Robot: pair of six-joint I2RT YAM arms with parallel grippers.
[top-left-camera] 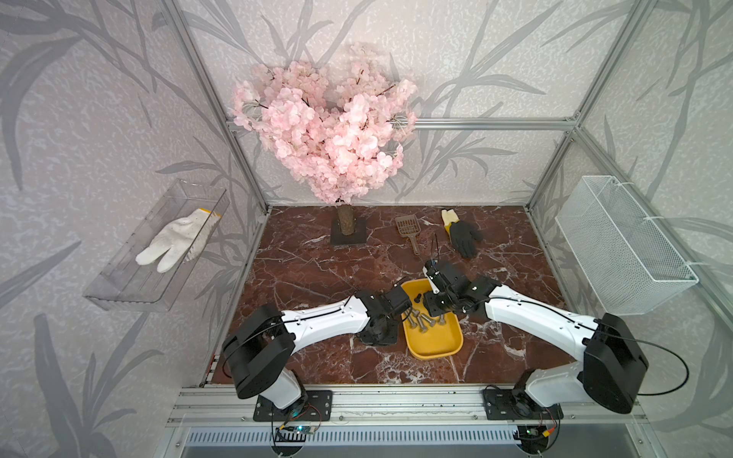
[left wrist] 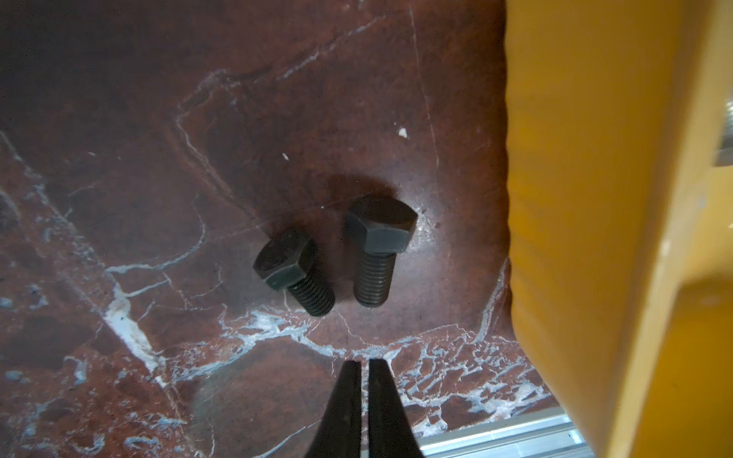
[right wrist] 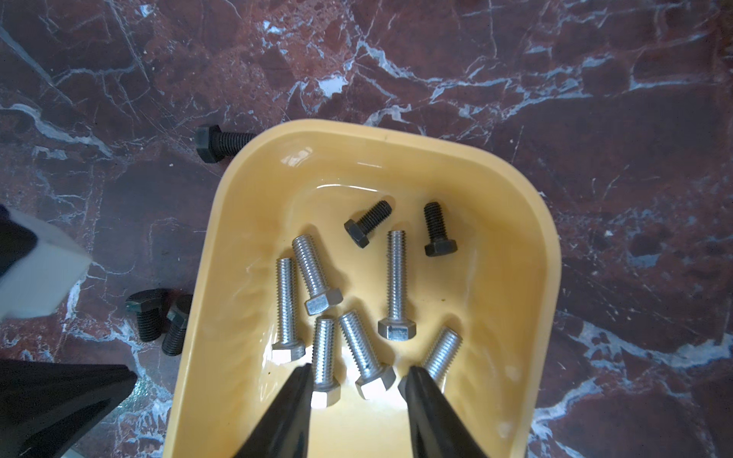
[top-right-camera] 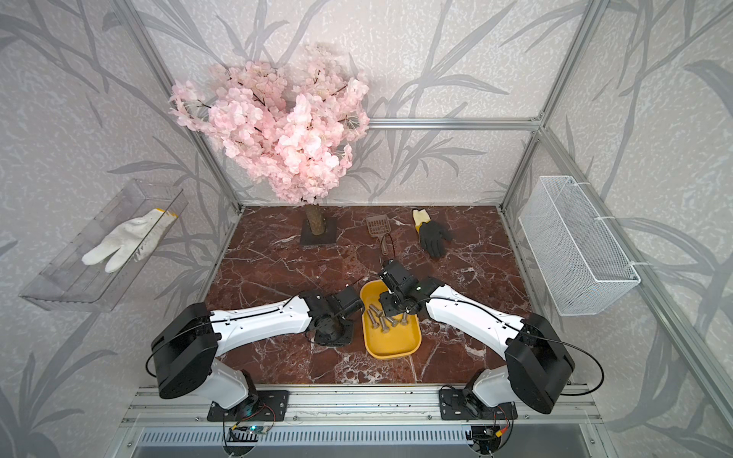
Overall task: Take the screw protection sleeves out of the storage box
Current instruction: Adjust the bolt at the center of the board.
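The yellow storage box (top-left-camera: 434, 347) lies on the marble between my two arms. In the right wrist view two black screw protection sleeves (right wrist: 367, 224) lie inside it near its far end, beside several silver bolts (right wrist: 396, 285). My right gripper (right wrist: 359, 374) hangs open over the bolts with nothing between its fingers. One sleeve (right wrist: 222, 142) lies outside the box at its far corner. In the left wrist view two sleeves (left wrist: 295, 271) rest side by side on the marble next to the box wall (left wrist: 575, 198). My left gripper (left wrist: 365, 363) is shut and empty, just short of them.
A pink blossom tree (top-left-camera: 333, 131) on a wooden stub stands at the back. A brown scoop (top-left-camera: 408, 230) and a black glove (top-left-camera: 464, 236) lie behind the box. A clear bin (top-left-camera: 158, 246) holding a white glove hangs left, a white mesh basket (top-left-camera: 618, 246) right.
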